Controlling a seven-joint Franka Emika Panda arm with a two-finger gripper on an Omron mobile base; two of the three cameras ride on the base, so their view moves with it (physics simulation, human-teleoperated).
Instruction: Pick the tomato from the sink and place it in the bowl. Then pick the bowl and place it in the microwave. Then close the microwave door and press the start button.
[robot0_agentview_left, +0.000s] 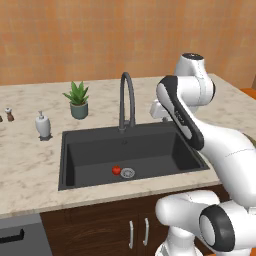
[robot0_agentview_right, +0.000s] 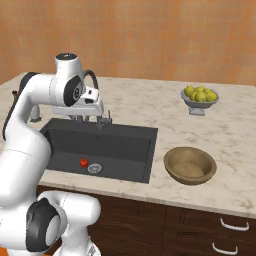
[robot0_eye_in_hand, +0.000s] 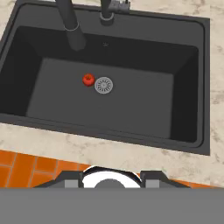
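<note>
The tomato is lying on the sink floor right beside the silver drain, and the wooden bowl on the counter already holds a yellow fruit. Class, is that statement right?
Not quite. The tomato does lie on the floor of the sink beside the drain, but the wooden bowl on the counter is empty, as the right base view shows. The yellow fruits sit in the grey footed bowl farther back.

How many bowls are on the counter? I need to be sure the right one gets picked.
2: the tan wooden bowl near the counter's front edge, right of the sink, and the grey footed bowl of yellow fruit farther back.
</note>
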